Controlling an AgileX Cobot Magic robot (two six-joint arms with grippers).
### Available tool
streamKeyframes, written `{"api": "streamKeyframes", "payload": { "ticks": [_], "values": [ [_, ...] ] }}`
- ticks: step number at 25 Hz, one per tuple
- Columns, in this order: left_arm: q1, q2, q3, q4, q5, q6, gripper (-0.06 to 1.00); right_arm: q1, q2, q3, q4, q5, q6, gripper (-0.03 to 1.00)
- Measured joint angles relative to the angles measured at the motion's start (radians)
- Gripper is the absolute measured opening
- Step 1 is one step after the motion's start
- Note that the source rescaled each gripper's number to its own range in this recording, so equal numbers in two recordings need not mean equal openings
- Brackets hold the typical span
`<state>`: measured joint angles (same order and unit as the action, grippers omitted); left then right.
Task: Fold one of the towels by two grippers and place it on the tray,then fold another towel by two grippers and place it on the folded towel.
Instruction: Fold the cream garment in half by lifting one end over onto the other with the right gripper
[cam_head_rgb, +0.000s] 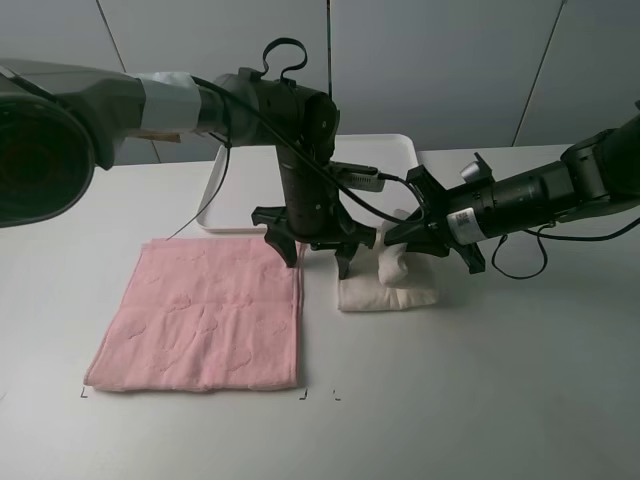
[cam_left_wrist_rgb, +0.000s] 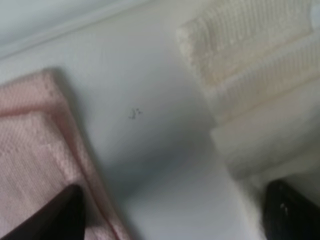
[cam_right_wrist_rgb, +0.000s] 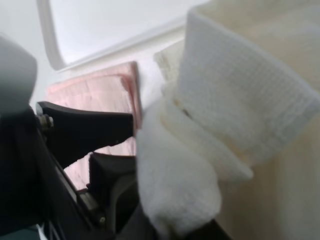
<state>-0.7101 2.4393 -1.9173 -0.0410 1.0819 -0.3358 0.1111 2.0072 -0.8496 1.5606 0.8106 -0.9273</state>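
Left claw (cam_head_rgb: 315, 250) between pink towel (cam_head_rgb: 205, 315) and cream towel (cam_head_rgb: 390, 290)

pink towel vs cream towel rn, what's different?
Pose: the pink towel lies spread flat; the cream towel is folded into a narrow bundle with one part raised. Footprint: pink covers far more table than cream. Grip: the right gripper is shut on the cream towel; nothing holds the pink one. Shared: both terry, both on the table, neither on the tray.

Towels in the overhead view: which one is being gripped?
The cream towel, folded small and pinched up by the right gripper; the pink towel lies spread flat, ungripped.
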Motion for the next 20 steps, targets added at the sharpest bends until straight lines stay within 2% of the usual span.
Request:
{"api": "streamKeyframes", "payload": {
  "ticks": [7,13,17,20],
  "values": [
    [0.063,-0.041,0.002,-0.052,0.006,0.038,0.93,0.002,0.0,0.002,0.016,-0.004,-0.024,0.04],
    [0.093,-0.084,0.002,-0.14,-0.002,0.101,0.93,0.004,0.0,0.002,0.016,-0.046,-0.038,0.04],
    [0.103,-0.097,0.002,-0.145,-0.007,0.121,0.93,0.006,0.0,0.002,0.03,-0.047,-0.038,0.13],
    [0.113,-0.101,0.002,-0.145,-0.007,0.136,0.93,0.024,0.0,0.003,0.067,-0.051,-0.038,0.16]
  ]
}}
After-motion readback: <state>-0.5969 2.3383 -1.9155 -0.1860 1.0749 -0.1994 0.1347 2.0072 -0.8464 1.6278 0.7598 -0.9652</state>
